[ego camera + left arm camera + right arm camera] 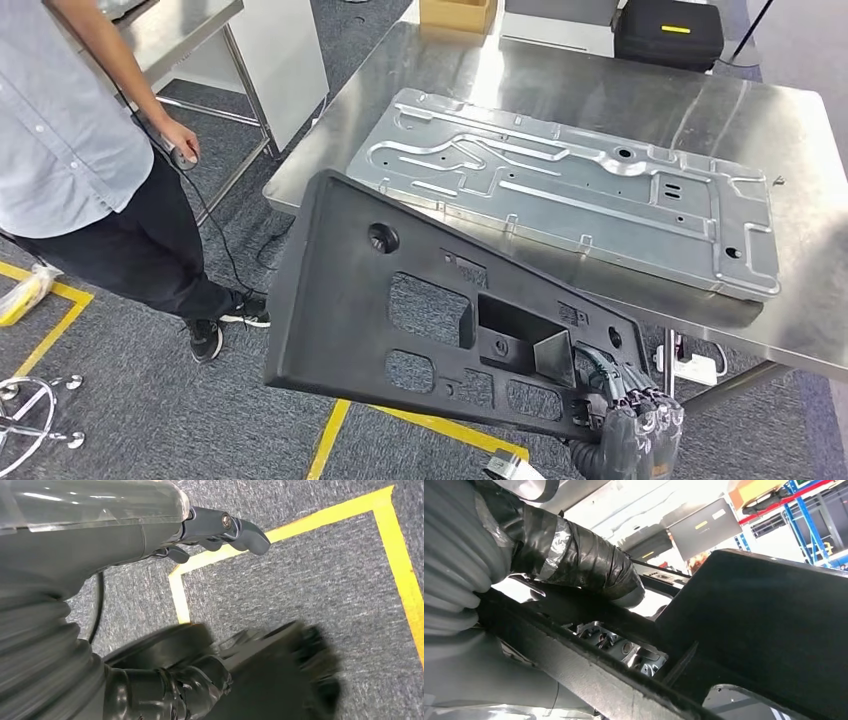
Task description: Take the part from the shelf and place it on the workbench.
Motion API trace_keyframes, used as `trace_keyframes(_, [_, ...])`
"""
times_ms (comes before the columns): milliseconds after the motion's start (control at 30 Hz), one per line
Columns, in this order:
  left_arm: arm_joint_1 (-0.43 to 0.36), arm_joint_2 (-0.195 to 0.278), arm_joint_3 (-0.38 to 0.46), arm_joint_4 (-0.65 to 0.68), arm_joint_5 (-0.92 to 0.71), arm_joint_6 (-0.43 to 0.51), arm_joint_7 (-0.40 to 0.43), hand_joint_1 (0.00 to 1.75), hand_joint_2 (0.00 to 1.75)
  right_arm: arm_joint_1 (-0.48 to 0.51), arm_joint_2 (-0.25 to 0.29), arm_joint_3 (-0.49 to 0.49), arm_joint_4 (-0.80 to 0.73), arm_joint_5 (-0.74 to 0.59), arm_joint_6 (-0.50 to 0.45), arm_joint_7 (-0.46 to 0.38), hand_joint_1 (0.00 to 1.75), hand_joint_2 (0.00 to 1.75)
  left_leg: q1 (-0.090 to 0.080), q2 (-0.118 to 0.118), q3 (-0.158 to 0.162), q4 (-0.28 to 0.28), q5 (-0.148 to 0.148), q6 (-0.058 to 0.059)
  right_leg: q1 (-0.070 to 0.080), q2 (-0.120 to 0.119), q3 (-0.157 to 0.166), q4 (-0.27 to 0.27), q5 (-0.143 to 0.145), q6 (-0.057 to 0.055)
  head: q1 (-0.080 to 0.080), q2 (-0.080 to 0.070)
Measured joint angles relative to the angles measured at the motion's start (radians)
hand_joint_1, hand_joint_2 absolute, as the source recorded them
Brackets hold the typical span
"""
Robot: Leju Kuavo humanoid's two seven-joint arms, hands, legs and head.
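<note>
Right hand grips the black part by its lower edge, tilted beside the workbench.

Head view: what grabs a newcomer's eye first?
The big black plastic panel, held tilted in front of the steel workbench by the right hand gripping its near lower corner. Next, the stamped metal plate lying flat on the workbench, and a person standing at the left.
</note>
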Motion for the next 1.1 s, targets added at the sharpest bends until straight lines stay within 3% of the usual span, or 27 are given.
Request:
trace_keyframes(67, [0.001,0.0,0.0,0.0,-0.004,-0.003,0.001,0.0,1.75,-0.002,0.0,-0.001,-0.002,0.002,0.0,0.0,1.75,1.75,-0.001,0.0,0.019,-0.093,0.093,0.006,0.002,0.003,0.024,0.0,-0.016,0.003,0.0,0.0])
trace_keyframes(133, [0.001,0.0,0.0,0.0,-0.008,-0.004,0.002,0.0,1.75,-0.006,0.0,-0.004,-0.006,0.004,0.0,-0.002,1.75,1.75,-0.004,0.0,0.061,-0.207,0.154,0.014,0.004,0.004,0.04,0.001,-0.033,0.01,0.001,0.0])
trace_keyframes(233, [0.0,0.0,0.0,0.0,-0.013,-0.005,0.004,0.0,1.75,-0.015,0.0,-0.013,-0.018,0.008,0.0,-0.006,1.75,1.75,-0.01,-0.001,0.082,-0.253,0.149,0.024,0.005,0.004,0.041,-0.001,-0.043,0.025,0.001,0.0])
trace_keyframes(333, [0.001,-0.001,0.0,0.0,-0.018,-0.005,0.005,0.0,1.75,-0.029,-0.001,-0.022,-0.034,0.013,0.0,-0.006,1.75,1.75,-0.001,-0.001,0.097,-0.272,0.147,0.038,0.005,0.002,0.032,0.027,-0.065,0.039,0.002,0.0])
trace_keyframes(367, [0.0,-0.002,0.0,0.0,-0.019,-0.006,0.006,0.0,1.75,-0.034,-0.001,-0.026,-0.039,0.014,0.0,-0.006,1.75,1.75,0.002,-0.001,0.105,-0.278,0.146,0.042,0.004,0.001,0.009,0.072,-0.085,0.045,0.003,0.0])
trace_keyframes(433, [-0.002,-0.002,0.0,0.0,-0.02,-0.007,0.006,0.0,1.75,-0.041,-0.003,-0.035,-0.044,0.015,0.0,-0.004,1.75,1.75,0.002,0.0,0.117,-0.282,0.137,0.047,-0.002,0.001,-0.071,0.205,-0.131,0.053,0.004,0.0])
trace_keyframes(467, [-0.001,-0.003,0.0,0.0,-0.02,-0.007,0.006,0.0,1.75,-0.042,-0.004,-0.039,-0.045,0.015,0.0,-0.004,1.75,1.75,0.002,0.0,0.123,-0.282,0.131,0.047,-0.006,0.0,-0.111,0.259,-0.139,0.056,0.004,0.0])
trace_keyframes(500, [0.0,-0.003,0.0,0.0,-0.02,-0.007,0.006,0.0,1.75,-0.042,-0.004,-0.042,-0.045,0.016,0.0,-0.004,1.75,1.75,0.003,-0.001,0.132,-0.282,0.124,0.047,-0.01,0.0,-0.137,0.282,-0.125,0.059,0.004,0.0])
trace_keyframes(533, [0.001,-0.003,0.0,0.0,-0.02,-0.007,0.006,0.0,1.75,-0.043,-0.005,-0.045,-0.045,0.017,0.0,-0.004,1.75,1.75,0.003,-0.003,0.143,-0.282,0.116,0.045,-0.013,0.0,-0.144,0.266,-0.091,0.061,0.004,0.0])
trace_keyframes(600, [0.002,-0.004,0.0,0.0,-0.02,-0.007,0.006,0.0,1.75,-0.044,-0.005,-0.048,-0.047,0.017,0.0,-0.004,1.75,1.75,0.005,-0.006,0.168,-0.282,0.097,0.038,-0.016,0.0,-0.111,0.15,0.007,0.061,0.004,0.0])
trace_keyframes(633, [0.001,-0.005,0.0,0.0,-0.02,-0.007,0.006,0.0,1.75,-0.045,-0.005,-0.049,-0.048,0.017,0.0,-0.004,1.75,1.75,0.005,-0.007,0.177,-0.282,0.088,0.033,-0.014,0.0,-0.089,0.094,0.038,0.059,0.005,0.0])
trace_keyframes(700, [-0.001,-0.005,0.0,0.0,-0.021,-0.007,0.006,0.0,1.75,-0.048,-0.006,-0.052,-0.051,0.018,0.0,-0.003,1.75,1.75,0.003,-0.008,0.184,-0.284,0.077,0.021,-0.008,0.0,-0.065,0.038,0.046,0.049,0.005,0.0])
trace_keyframes(800, [-0.004,-0.006,0.0,0.0,-0.025,-0.007,0.006,0.0,1.75,-0.053,-0.007,-0.06,-0.055,0.019,0.0,0.002,1.75,1.75,0.002,-0.004,0.193,-0.29,0.066,0.005,-0.007,0.002,-0.054,0.021,0.033,0.03,0.005,0.0])
trace_keyframes(867, [-0.006,-0.006,0.0,0.0,-0.028,-0.007,0.006,0.0,1.75,-0.062,-0.01,-0.066,-0.058,0.019,0.0,0.011,1.75,1.75,0.005,-0.003,0.172,-0.232,0.035,-0.002,-0.011,0.001,-0.038,0.01,0.028,0.016,0.004,0.0])
trace_keyframes(967, [-0.005,-0.006,0.0,0.0,-0.032,-0.007,0.006,0.0,1.75,-0.081,-0.019,-0.07,-0.058,0.02,0.0,0.031,1.75,1.75,0.005,-0.003,0.052,-0.037,-0.027,-0.005,-0.006,-0.002,-0.02,0.006,0.016,0.002,0.003,0.0])
trace_keyframes(1000, [-0.004,-0.006,0.0,0.0,-0.033,-0.006,0.006,0.0,1.75,-0.088,-0.023,-0.072,-0.058,0.021,0.0,0.04,1.75,1.75,0.005,-0.003,0.02,-0.001,-0.023,-0.004,-0.004,-0.001,-0.015,0.007,0.011,0.0,0.003,0.0])
trace_keyframes(1033, [-0.004,-0.006,0.0,0.0,-0.033,-0.006,0.007,0.0,1.75,-0.096,-0.029,-0.074,-0.058,0.023,0.0,0.05,1.75,1.75,0.005,-0.003,0.005,-0.003,0.003,-0.002,-0.002,0.001,-0.008,0.007,0.006,-0.001,0.003,0.0])
trace_keyframes(1100, [-0.005,-0.006,0.0,0.0,-0.035,-0.005,0.009,0.0,1.75,-0.119,-0.042,-0.078,-0.056,0.028,0.0,0.072,1.75,1.75,0.001,-0.003,0.027,-0.109,0.098,0.01,0.002,0.004,0.007,0.007,-0.006,0.001,0.003,0.0])
